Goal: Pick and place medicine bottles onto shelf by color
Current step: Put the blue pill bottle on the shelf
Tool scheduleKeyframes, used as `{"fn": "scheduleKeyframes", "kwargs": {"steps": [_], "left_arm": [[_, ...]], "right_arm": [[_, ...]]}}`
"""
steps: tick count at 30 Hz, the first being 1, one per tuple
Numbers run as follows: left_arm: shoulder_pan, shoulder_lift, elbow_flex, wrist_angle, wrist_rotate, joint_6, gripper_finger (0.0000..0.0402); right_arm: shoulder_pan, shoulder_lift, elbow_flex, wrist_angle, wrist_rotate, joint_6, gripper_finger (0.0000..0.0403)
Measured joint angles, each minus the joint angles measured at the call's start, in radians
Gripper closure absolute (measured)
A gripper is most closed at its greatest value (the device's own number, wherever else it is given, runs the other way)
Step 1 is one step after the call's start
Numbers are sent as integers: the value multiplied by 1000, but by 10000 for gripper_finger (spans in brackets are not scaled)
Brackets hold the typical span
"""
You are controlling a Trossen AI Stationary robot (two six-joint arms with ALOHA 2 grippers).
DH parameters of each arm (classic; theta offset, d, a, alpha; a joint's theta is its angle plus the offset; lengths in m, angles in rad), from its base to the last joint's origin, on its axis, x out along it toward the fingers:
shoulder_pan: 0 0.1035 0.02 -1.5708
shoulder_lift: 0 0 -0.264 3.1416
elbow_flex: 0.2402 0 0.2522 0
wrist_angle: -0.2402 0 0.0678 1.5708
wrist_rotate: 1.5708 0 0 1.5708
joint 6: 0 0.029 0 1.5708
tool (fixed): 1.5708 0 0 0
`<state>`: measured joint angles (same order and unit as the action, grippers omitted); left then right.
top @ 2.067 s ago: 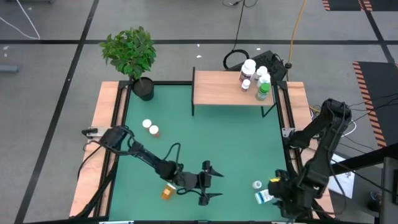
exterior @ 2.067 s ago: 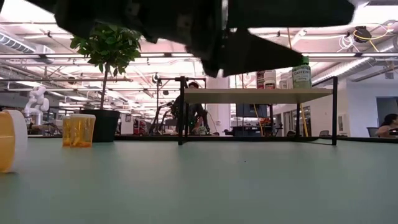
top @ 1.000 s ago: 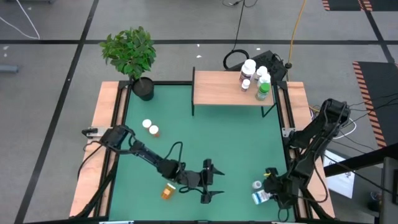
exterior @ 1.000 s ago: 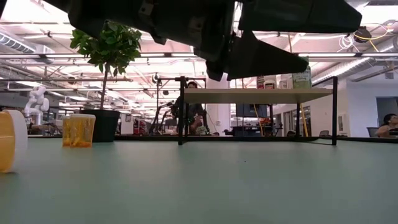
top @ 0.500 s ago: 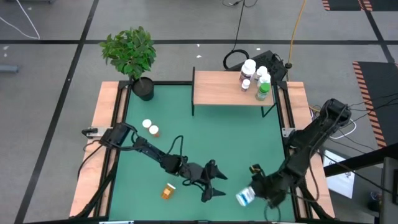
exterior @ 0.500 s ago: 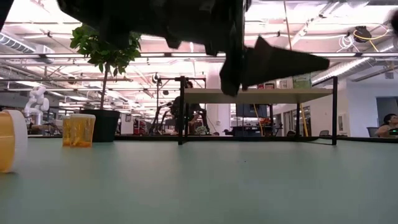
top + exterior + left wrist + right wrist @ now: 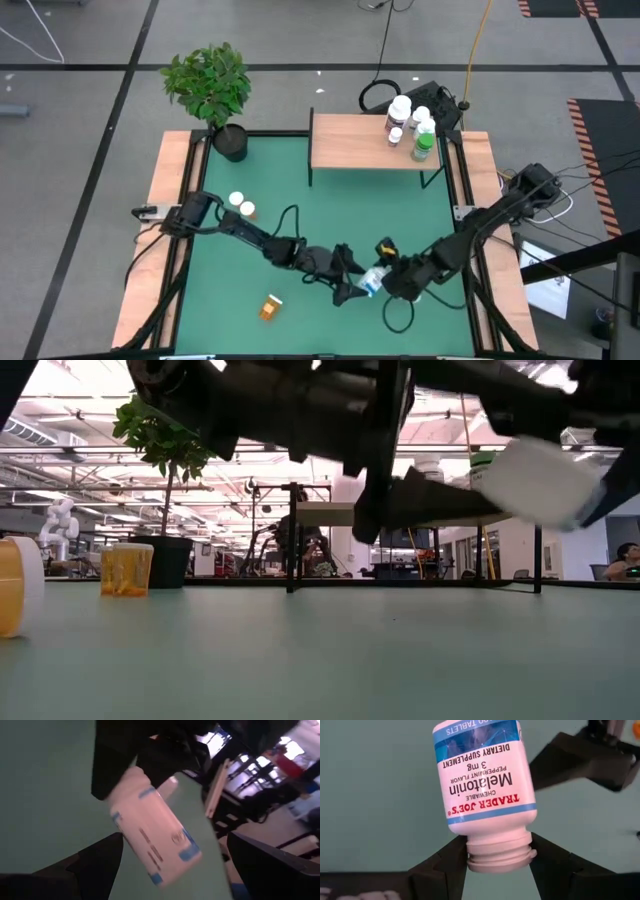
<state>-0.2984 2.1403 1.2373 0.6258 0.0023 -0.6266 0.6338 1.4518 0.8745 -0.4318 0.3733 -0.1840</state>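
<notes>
I had swung the right gripper [image 7: 497,851] in from the table's near right corner to the middle, clamped on the neck of the white bottle with the blue label [image 7: 372,281]. My left gripper [image 7: 345,283] moved up to meet it, fingers apart. A hand-over toward the shelf [image 7: 350,142] looked ready.

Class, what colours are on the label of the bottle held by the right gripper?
The melatonin bottle has a white label with blue bands; the right wrist view shows it best.

Mat [image 7: 400,220] btwn arms & shelf [image 7: 350,141] open.
</notes>
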Motion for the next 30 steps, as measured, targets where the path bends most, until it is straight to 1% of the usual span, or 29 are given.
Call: {"fn": "scheduleKeyframes", "kwargs": {"steps": [2, 5, 9, 13, 16, 19, 22, 24, 26, 28, 30], "left_arm": [[12, 0, 0, -25, -3, -5, 44], [34, 0, 0, -60, -6, -9, 45], [61, -1, 0, -106, 8, -6, 65], [86, -2, 0, -128, 69, 22, 104], [98, -2, 0, -130, 114, 57, 142], [104, -2, 0, -150, 137, 92, 186], [107, -2, 0, -184, 136, 142, 229], [111, -2, 0, -194, 136, 164, 251], [111, -2, 0, -203, 127, 189, 264], [111, -4, 0, -206, 110, 219, 267], [115, -14, 0, -215, 95, 253, 268]], "right_arm": [[-6, 18, 0, 2, 6, -44, 228], [-7, 31, 0, 5, 71, -79, 228], [-6, 31, 0, 7, 146, -130, 228], [-7, 31, -1, 20, 194, -209, 228], [-17, 31, -2, 38, 224, -272, 227], [-31, 31, -2, 46, 230, -308, 227], [-43, 32, -2, 49, 227, -319, 223], [-50, 32, -3, 50, 226, -283, 214], [-62, 24, -3, 45, 226, -179, 198], [-74, -1, -4, 20, 226, -60, 178], [-95, -36, -4, -14, 195, 44, 156]]}}
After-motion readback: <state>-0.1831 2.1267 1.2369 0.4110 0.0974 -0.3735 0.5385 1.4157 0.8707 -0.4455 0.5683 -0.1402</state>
